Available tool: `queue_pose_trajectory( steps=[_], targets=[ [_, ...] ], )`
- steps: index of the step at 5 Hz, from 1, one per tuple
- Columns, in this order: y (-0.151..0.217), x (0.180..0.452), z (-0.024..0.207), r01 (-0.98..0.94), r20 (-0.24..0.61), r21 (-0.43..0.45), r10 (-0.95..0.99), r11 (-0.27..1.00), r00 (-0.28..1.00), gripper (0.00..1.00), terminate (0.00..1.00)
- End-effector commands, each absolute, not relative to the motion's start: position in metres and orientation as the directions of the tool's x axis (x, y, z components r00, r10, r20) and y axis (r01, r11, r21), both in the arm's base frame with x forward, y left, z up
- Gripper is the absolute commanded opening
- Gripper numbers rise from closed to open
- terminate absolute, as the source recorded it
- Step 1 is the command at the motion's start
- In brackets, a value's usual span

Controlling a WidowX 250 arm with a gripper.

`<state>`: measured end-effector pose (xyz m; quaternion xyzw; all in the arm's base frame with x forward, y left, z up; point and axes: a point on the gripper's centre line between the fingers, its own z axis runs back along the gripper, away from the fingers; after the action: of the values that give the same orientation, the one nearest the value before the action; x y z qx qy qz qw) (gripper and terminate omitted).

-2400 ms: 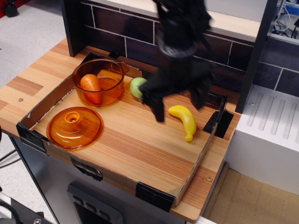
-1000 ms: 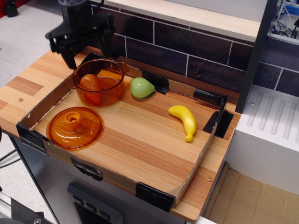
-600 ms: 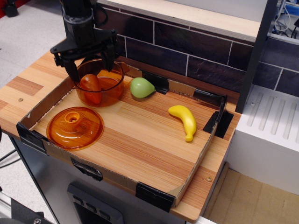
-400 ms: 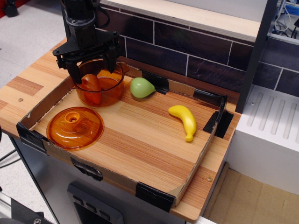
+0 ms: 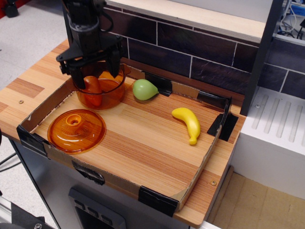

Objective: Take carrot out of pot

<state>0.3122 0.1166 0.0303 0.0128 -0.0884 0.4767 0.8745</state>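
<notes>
The translucent amber pot (image 5: 110, 95) stands at the back left of the cardboard-edged tray (image 5: 143, 143). The orange carrot (image 5: 93, 87) lies inside it, toward the pot's left side. My black gripper (image 5: 96, 71) hangs over the pot with its jaws open, one finger (image 5: 77, 76) at the carrot's left and the other (image 5: 116, 67) over the pot's right side. The fingertips reach down to about rim level, and the carrot's top is partly hidden behind them.
The flat orange lid (image 5: 76, 130) with a knob lies at the tray's front left. A green pear (image 5: 144, 89) sits just right of the pot. A yellow banana (image 5: 188, 123) lies at the right. A dark tiled wall (image 5: 190, 47) stands behind the tray.
My gripper swung from above the banana and pear to the back left, then came down over the pot, jaws still open. The carrot and pot have not moved.
</notes>
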Motion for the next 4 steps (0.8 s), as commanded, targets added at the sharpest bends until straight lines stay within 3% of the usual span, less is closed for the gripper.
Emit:
queue_pose_trajectory(
  steps=[1,2,3,4],
  targets=[
    [0.1182,0.3176,0.0301,-0.845,0.227,-0.069,0.834,0.53,0.504,1.0,0.0],
    [0.1176,0.3188,0.028,-0.85,0.234,-0.07,0.837,0.522,0.494,1.0,0.0],
    [0.1189,0.3202,0.0241,-0.857,0.243,-0.069,0.842,0.51,0.482,0.0,0.0],
    [0.1187,0.3213,0.0239,-0.863,0.245,-0.075,0.848,0.5,0.47,0.0,0.0]
  ],
)
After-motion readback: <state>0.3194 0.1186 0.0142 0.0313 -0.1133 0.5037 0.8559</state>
